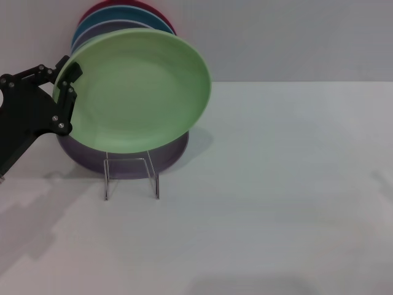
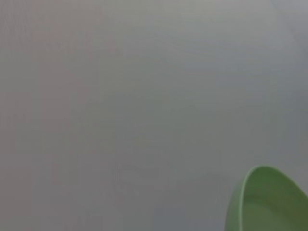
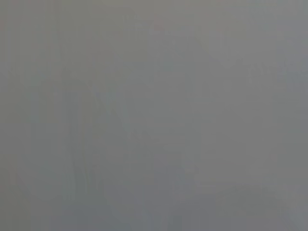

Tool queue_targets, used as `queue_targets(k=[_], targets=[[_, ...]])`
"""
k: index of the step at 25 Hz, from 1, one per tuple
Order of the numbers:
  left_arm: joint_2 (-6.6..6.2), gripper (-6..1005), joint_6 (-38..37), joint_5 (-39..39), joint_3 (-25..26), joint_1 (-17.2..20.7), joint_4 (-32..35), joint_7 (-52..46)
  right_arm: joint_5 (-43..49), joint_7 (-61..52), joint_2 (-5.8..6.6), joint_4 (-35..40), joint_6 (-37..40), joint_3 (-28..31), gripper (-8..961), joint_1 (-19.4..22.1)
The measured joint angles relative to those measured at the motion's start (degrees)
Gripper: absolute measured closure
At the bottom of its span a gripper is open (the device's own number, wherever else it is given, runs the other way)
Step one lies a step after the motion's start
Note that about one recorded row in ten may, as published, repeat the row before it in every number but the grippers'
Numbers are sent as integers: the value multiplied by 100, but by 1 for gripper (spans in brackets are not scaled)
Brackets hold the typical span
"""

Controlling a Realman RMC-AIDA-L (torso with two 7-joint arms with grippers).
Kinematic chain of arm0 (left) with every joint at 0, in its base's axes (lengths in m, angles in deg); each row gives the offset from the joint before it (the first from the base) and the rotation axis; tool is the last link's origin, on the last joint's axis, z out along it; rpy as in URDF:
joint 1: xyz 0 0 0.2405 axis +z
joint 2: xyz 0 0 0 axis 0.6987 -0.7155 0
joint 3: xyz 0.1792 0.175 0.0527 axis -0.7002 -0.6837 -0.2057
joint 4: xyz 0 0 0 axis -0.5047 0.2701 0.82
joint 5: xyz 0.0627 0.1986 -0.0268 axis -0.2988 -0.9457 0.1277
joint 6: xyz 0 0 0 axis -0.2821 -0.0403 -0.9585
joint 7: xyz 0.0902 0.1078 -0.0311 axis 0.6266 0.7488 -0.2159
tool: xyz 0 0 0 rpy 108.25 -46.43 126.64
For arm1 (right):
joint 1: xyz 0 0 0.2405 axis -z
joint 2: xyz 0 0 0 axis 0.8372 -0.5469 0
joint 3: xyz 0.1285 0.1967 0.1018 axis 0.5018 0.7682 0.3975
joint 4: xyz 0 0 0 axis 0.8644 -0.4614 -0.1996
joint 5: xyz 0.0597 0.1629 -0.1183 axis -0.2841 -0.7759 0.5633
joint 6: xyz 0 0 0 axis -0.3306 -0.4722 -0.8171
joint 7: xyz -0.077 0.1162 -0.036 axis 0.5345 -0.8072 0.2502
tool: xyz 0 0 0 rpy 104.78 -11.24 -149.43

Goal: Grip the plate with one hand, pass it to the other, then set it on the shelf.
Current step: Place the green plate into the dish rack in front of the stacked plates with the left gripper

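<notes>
Presently, notes taken with the shelf as landmark.

Shelf: thin silvery wire shelf (image 1: 131, 176) standing on the white table (image 1: 276, 203), its rectangular front loop facing the head camera, far narrower than the plates it bears.

Plate: pale mint-green plate (image 1: 136, 87) directly above the shelf, tilted on edge, hollow side toward the camera. Its lower rim sits just over the shelf's front loop; cannot tell whether it touches the wire. A sliver of the same plate's rim (image 2: 262, 199) shows in the left wrist view against a blank grey ground.

Left claw: black bolted-link left claw (image 1: 69, 86) up and to the left of the shelf, at the plate's left rim. Fingers narrow, pinched on that rim, one finger (image 1: 72, 71) lapping over the plate's face. Arm links trail off toward the frame's left edge.

Right claw: not seen in any view; the right wrist view gives only featureless grey.

Other plates: a lavender plate (image 1: 175, 153) leans in the shelf just behind the mint one; farther behind the shelf, a blue rim (image 1: 92, 24) and a crimson rim (image 1: 123, 5) peek out above.
</notes>
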Motion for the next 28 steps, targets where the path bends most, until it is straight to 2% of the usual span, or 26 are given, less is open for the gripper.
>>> queue_targets(k=[8, 14, 28], targets=[[3, 862, 3, 6, -11, 37, 15, -2, 1, -54, 0, 12, -36, -8, 187, -19], [67, 858, 16, 9, -43, 62, 152, -3, 1, -65, 0, 13, -58, -10, 187, -41], [126, 851, 22, 6, -67, 96, 227, -132, -1, -65, 11, -5, -62, -71, 187, -41]])
